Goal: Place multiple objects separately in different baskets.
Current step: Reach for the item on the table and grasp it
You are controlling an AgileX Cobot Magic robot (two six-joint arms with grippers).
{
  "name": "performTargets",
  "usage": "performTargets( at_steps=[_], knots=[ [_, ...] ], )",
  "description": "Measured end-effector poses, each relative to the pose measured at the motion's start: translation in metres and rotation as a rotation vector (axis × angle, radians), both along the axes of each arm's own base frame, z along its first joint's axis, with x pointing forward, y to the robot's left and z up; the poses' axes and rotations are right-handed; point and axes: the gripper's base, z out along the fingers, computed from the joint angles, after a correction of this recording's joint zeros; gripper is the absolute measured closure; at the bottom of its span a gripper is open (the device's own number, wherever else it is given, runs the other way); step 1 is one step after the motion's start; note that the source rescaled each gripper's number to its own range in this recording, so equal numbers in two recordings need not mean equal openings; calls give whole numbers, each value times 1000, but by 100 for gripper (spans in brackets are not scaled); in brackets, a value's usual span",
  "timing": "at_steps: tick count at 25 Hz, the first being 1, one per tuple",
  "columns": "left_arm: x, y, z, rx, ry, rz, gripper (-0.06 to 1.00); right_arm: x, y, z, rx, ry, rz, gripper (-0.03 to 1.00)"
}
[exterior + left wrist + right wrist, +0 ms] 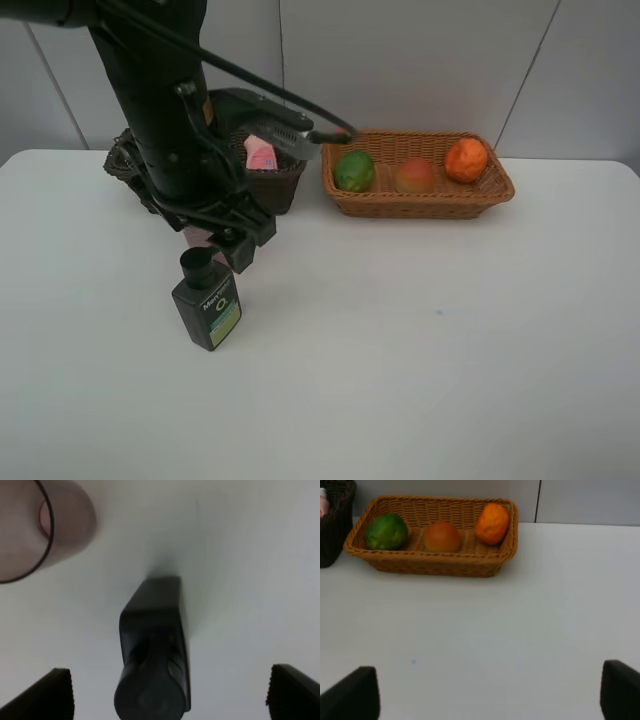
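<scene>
The dark green bottle (207,305) stands on the white table, and my left gripper (232,248) hangs open just above its round cap. In the left wrist view the bottle (152,645) sits between the wide-apart fingertips (50,695), untouched, with the translucent pink cup (40,525) beyond it. The dark brown basket (272,185) holds the pink white-capped bottle (262,152). The light tan basket (420,200) holds the green fruit (354,171), the peach (415,176) and the orange (466,159). My right gripper (487,692) is open over bare table, facing that basket (430,565).
The left arm's black body (160,110) hides most of the pink cup and part of the dark basket in the exterior high view. The table's far edge meets a grey wall right behind the baskets. White tabletop (430,340) spreads in front of them.
</scene>
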Motion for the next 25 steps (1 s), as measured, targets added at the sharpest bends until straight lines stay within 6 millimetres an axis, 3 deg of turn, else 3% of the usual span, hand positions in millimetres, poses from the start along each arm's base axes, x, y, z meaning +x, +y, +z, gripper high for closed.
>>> performTargets(
  at_steps=[16,25],
  knots=[
    [-13,9,-41,-41,-6,67,-6,0,0,0,0,0,0,3],
    [-12,21,-53,-52,-12,112,-6,0,0,0,0,0,0,3]
  ],
)
